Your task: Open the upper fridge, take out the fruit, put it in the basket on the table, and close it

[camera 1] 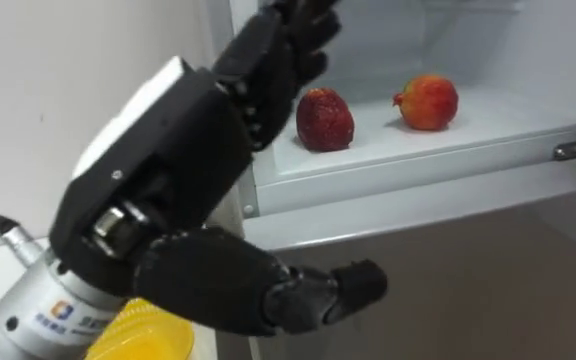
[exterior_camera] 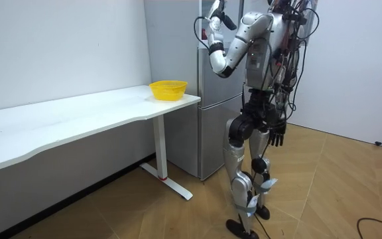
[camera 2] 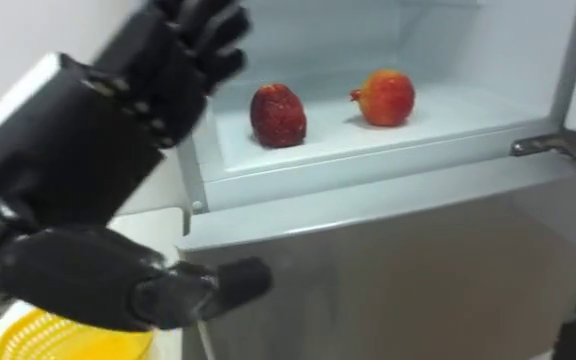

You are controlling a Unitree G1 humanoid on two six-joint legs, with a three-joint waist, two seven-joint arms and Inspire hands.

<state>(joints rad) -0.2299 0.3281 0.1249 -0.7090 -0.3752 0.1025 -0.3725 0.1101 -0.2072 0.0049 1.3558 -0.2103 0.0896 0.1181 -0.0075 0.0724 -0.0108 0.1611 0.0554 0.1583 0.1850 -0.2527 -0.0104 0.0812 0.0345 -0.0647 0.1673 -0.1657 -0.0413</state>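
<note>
On fridge shelf [camera 1: 498, 112], dark fruit [camera 1: 324, 120] beside left robot hand [camera 1: 173, 150], pomegranate [camera 1: 428, 102] farther right

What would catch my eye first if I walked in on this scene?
The big black left hand stands out, open and raised close before the camera at the open fridge. Just past it two fruits sit apart on the shelf: a dark red fruit and, to its right, a red-orange fruit. A bright yellow basket stands on the white table beside the fridge. The right hand hangs by its side.
</note>
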